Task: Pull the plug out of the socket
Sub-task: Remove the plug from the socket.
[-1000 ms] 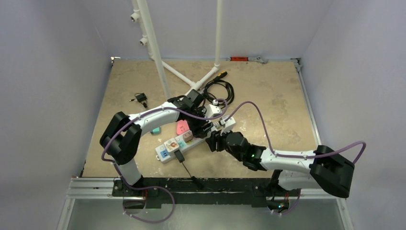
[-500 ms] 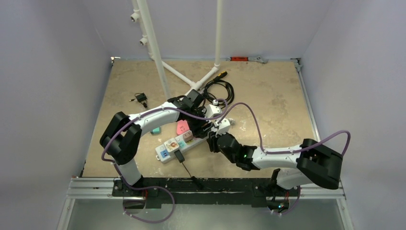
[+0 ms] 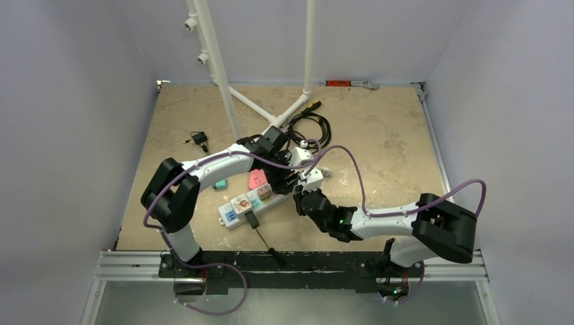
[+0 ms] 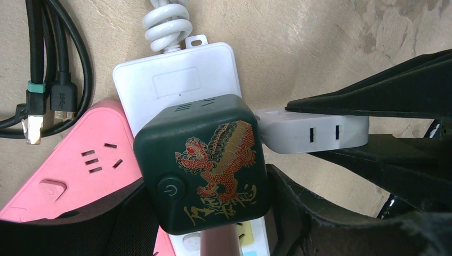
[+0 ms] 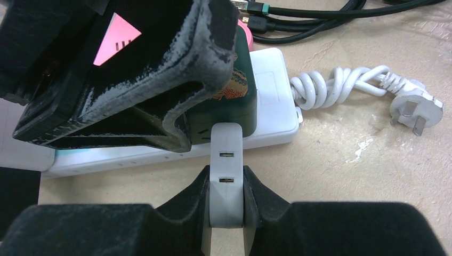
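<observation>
Gripping the white plug with the right pincer, fingers closed flat against both its sides. Straight ahead of that pincer, plug's nose seated in the side of the dark green cube socket, gold-and-red lion print on the face toward the left wrist camera.

Clamped around the cube from the far side, the left pincer. Its black fingers crowd in just above the plug's tip and hide most of the cube in the right wrist view.

Under the cube, a white power strip. Off to the right pincer's right, past the strip's end, a coiled white cord ending in a loose three-pin plug lying on the table. Farther ahead, black cables. Ahead and to the left, a pink power strip just beside the cube.

Against a second ago: right pincer gone from partly open to shut on the plug, right elbow swung in leftward. Left arm unmoved, grip unchanged.
</observation>
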You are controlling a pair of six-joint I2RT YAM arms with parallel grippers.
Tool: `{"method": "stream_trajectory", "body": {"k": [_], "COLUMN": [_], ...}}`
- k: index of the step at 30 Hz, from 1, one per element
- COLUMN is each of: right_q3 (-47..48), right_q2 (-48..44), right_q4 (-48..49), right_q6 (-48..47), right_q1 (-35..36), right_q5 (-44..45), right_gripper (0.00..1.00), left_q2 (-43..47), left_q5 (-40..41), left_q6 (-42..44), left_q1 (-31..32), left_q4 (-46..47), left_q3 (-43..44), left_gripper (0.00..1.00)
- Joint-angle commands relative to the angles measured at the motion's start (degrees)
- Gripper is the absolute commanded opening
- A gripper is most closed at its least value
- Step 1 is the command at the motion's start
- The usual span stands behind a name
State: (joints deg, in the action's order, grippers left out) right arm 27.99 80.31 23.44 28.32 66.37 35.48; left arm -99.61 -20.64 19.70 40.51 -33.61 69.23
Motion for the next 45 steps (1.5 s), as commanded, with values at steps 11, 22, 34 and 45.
{"method": "stream_trajectory", "body": {"k": [11,22,34,45], "right_q3": [-0.5,-0.7,4.8,10.7], "right_q2": [-1.2,-1.0,4.7,9.5], "right_q4": [-4.7,-5.4,-5.8,-13.9], "right_q6": [8.7,7.4,7.7,17.5], "right_q1": [-1.4,-3.5,2.1,4.1], "right_q5": [5.0,5.4,8.3,11.9], "right_gripper": [0.0,0.0,0.0,0.0], "left_q2": [1.6,1.5,0.1,0.2], "left_q5": [1.3,1.6,3.8,3.4], "left_q6": [-0.4,-0.6,-1.9,-2.0], "left_q1": [-0.2,-0.1,-0.2,-0.2], "left_q4": [-0.1,0.1,0.5,0.3], "left_q3": [0.5,0.4,1.2,1.3], "left_gripper": [0.0,0.0,0.0,0.0]}}
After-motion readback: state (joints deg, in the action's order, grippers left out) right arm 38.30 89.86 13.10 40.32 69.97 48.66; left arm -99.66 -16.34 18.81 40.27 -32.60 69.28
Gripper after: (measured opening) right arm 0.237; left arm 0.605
